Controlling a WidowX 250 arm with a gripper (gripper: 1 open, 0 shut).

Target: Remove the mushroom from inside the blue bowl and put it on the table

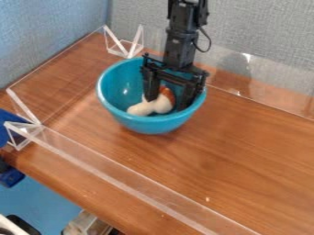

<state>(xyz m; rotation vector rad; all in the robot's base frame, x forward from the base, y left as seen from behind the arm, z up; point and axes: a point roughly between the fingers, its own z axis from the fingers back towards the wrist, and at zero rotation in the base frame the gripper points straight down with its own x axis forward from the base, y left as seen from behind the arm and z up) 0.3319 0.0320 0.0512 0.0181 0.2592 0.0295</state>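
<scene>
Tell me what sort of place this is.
Most likely a robot test bench rather than a kitchen. A wood-grain table is fenced by low clear acrylic walls, a black arm's open claw reaches into a blue bowl holding a toy mushroom, against a plain blue-grey backdrop.

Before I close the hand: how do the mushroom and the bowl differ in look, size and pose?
The mushroom is cream-white with a reddish-brown cap; the bowl is glossy turquoise all over. The mushroom is far smaller than the bowl. The mushroom lies on its side inside, while the bowl stands upright on the table. Both sit under the open hand.
</scene>
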